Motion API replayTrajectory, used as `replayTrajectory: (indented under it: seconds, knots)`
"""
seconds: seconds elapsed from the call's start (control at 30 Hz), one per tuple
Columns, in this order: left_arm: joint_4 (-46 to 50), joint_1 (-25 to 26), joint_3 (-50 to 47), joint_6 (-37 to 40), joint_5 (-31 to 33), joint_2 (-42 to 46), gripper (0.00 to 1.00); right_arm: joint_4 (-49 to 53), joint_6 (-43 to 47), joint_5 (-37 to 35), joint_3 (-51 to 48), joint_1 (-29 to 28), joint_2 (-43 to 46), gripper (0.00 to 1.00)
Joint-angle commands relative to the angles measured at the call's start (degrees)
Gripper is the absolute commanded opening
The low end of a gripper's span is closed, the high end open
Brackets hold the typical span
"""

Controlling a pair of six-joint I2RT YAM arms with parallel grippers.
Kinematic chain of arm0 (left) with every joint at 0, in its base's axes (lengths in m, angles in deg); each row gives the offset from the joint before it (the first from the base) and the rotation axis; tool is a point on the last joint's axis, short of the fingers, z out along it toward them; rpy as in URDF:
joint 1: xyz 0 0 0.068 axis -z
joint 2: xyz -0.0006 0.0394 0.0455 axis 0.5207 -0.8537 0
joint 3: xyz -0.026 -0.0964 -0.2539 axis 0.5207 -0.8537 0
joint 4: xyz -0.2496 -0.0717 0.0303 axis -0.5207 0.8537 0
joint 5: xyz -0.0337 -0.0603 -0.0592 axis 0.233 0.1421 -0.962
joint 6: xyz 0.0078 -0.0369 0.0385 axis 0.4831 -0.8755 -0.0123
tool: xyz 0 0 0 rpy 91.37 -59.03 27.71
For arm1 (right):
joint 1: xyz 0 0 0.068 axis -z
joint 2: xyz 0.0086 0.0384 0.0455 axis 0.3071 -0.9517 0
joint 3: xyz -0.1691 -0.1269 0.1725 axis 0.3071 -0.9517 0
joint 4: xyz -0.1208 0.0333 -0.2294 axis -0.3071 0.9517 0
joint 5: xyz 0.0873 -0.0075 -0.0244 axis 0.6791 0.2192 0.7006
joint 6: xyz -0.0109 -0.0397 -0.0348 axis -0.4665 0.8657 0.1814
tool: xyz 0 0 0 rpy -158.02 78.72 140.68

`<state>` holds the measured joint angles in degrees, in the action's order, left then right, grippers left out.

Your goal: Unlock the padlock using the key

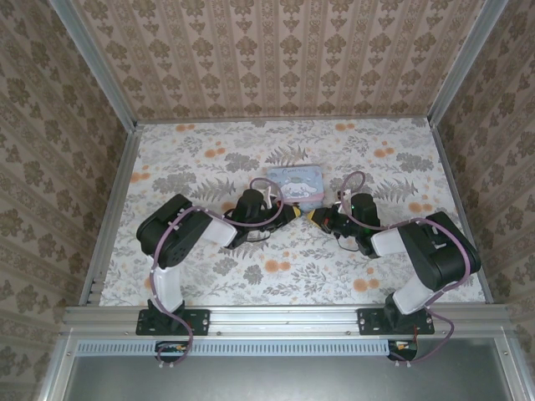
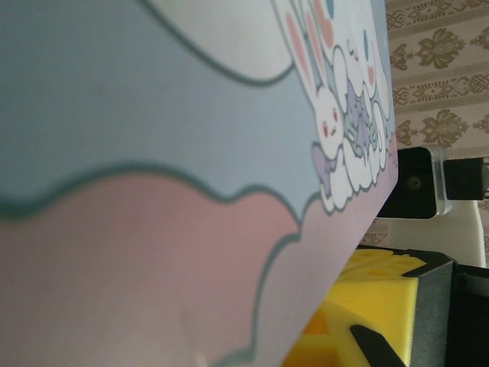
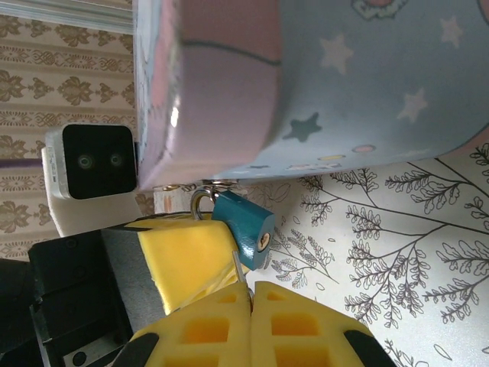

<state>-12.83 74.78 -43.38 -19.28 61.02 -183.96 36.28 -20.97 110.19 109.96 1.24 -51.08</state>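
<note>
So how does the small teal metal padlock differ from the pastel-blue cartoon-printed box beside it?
The small teal metal padlock is tiny; the pastel-blue cartoon-printed box dwarfs it. The padlock is plain teal; the box carries pink clouds and stars. The padlock is tilted; the box lies flat. Both are bluish.

No legible text, brand, number or sign can be read. The box (image 3: pixel 367 84) print is pictorial: cartoon rabbit, clouds, stars. Any marking on the padlock (image 3: pixel 246 229) body is too small to make out
</note>
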Motion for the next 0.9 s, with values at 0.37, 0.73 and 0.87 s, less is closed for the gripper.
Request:
replayTrajectory:
  seconds: [0.37, 0.73, 0.87]
  knots:
    - [-2.94, -0.15, -0.15, -2.62, -2.52, 0.2, 0.0, 0.22, 3.28, -1.47, -2.58, 0.88, -0.92, 0.0]
    - [-3.39, -0.16, -0.16, -3.43, -3.15, -0.07, 0.0, -3.05, 1.3, -1.17, -0.45, 0.91, -4.85, 0.0]
    - [-3.39, -0.15, -0.03, -3.28, -2.99, -0.33, 0.0, -3.24, 0.93, -1.08, 0.03, 0.88, -4.91, 0.0]
